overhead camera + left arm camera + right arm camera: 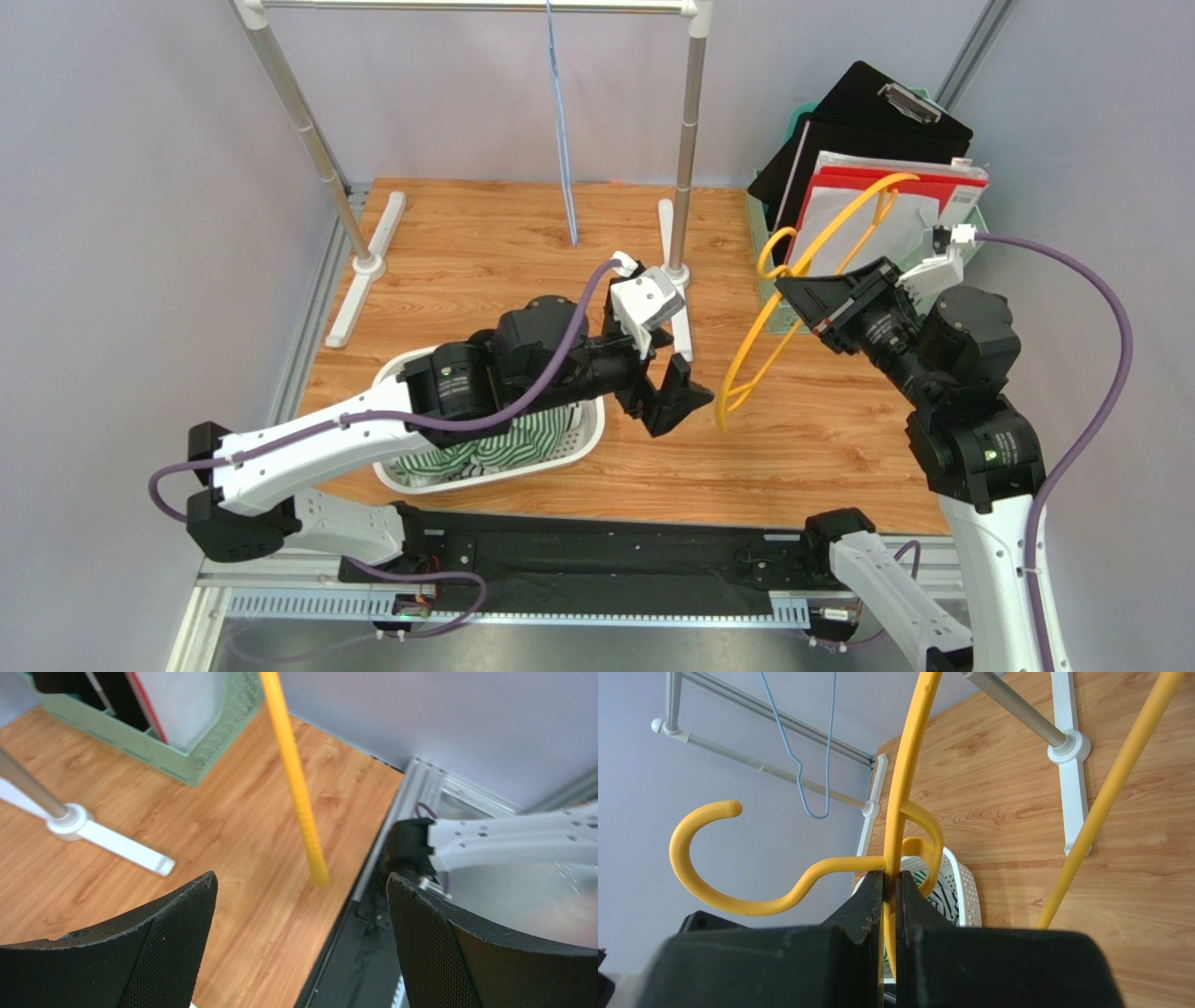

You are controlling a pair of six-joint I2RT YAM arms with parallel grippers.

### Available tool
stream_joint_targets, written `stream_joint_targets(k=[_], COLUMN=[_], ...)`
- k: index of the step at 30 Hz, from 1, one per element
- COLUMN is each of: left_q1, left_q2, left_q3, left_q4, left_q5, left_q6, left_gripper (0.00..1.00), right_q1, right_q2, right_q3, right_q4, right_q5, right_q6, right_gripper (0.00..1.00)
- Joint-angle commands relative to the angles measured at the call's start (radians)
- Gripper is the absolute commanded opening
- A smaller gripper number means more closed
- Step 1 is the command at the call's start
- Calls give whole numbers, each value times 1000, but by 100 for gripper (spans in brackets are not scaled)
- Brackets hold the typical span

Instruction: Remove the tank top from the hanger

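Your tank top (491,451) lies crumpled in the white basket (397,367) (off the hanger). At the basket's 3 o'clock your left claw (302,903) gapes wide, empty. Further toward 3 o'clock, your right claw (891,876) pinches the yellow hanger (295,777).

Bare table (821,445) separates left tool (672,398) from yellow hanger (730,373); rack post (683,154) stands just behind.

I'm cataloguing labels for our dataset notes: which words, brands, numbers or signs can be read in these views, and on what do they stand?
No text can be read in any view.
The black clipboard, red folder, green crate, white basket and yellow hanger show no print.
The arm casings bear no legible marks.
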Motion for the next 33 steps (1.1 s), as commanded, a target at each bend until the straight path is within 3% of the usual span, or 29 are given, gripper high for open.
stream_joint_targets(k=[1, 7, 12, 15, 21, 22, 24, 25, 30, 31, 32, 33], left_q1=[2, 4, 4, 4, 2, 2, 4, 2, 4, 4, 4, 2], left_q2=[52, 137, 154, 155, 120, 112, 85, 76, -28, -47, -67, -107], left_q3=[-29, -58, -125, -147, -205, -214, -242, -249, -288, -303, -311, -315], left_q4=[135, 186, 264, 264, 261, 261, 250, 240, 76, 53, 31, -19], left_q5=[-142, -114, -37, -42, -46, -45, -54, -60, -163, -172, -190, -197], left_q6=[-9, -93, -141, -162, -205, -220, -236, -251, -283, -288, -288, -291], left_gripper=[95, 96, 89, 76, 41, 25, 12, 1, 0, 0, 0, 0], right_q1=[-5, -5, -5, -5, -5, -5, -5, -5, -5, -5, -6, -5], right_q2=[-20, -60, -71, -83, -105, -109, -109, -109, -100, -102, -108, -112], right_q3=[-29, -104, -147, -181, -232, -236, -247, -250, -238, -235, -229, -227], right_q4=[79, 131, 150, 176, 176, 176, 182, 181, 179, 179, 181, 182], right_q5=[7, 4, -16, -35, -16, -16, -22, -22, -44, -45, -44, -42], right_q6=[89, 182, 218, 255, 310, 319, 333, 331, 281, 264, 247, 209], right_gripper=[2, 1, 1, 1, 1, 1, 3, 4, 26, 33, 52, 55])
